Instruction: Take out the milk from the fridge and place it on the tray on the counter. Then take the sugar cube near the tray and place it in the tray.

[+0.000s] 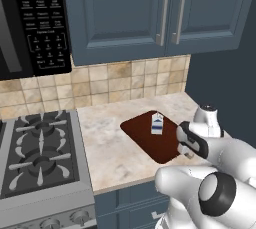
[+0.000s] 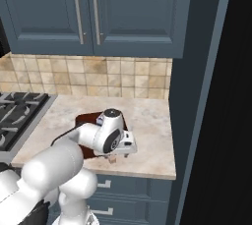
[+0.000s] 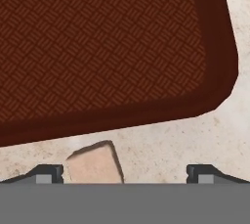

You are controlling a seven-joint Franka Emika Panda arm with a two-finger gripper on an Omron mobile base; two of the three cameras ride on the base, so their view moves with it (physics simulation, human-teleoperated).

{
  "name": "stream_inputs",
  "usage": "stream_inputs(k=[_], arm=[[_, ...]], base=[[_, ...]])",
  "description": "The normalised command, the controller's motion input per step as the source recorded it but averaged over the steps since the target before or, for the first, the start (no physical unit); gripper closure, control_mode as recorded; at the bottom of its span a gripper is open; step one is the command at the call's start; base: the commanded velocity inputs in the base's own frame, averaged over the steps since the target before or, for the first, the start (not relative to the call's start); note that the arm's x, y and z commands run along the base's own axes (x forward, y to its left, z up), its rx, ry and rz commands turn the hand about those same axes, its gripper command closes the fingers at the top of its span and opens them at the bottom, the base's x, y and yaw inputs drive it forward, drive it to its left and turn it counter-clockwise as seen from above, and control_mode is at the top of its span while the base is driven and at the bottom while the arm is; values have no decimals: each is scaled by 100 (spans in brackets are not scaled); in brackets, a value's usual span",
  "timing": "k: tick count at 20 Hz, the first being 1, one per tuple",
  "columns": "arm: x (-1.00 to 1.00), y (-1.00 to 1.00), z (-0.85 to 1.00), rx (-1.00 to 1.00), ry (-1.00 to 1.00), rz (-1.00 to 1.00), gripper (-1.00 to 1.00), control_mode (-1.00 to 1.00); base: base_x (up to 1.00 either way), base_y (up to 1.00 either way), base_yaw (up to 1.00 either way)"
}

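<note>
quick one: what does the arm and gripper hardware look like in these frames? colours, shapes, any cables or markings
The arm is built of glossy white, rounded, bulbous links with dark grey to black joint rings; one round end cap shows a dark ring around a grey disc. The white hand has a rounded housing with a dark band. The gripper shows two small dark finger tips with lighter grey pads. No loose cables or markings are visible.

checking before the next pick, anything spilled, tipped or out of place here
Nothing stands out. The milk stands upright on the tray; the sugar cube lies on the counter just off the tray's edge, between the open gripper's fingertips.
</note>
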Motion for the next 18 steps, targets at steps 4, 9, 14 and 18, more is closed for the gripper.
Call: stream_inputs(k=[4, 9, 14, 18], arm=[[-6, 1, -33, 0, 0, 0, -100, -100], [-3, 15, -30, 0, 0, 0, -100, -100], [0, 26, -29, 0, -1, 0, -100, -100], [-5, 17, -49, 0, 0, 0, 100, -100]], base=[[0, 0, 0], [0, 0, 0], [0, 0, 0], [0, 0, 0]])
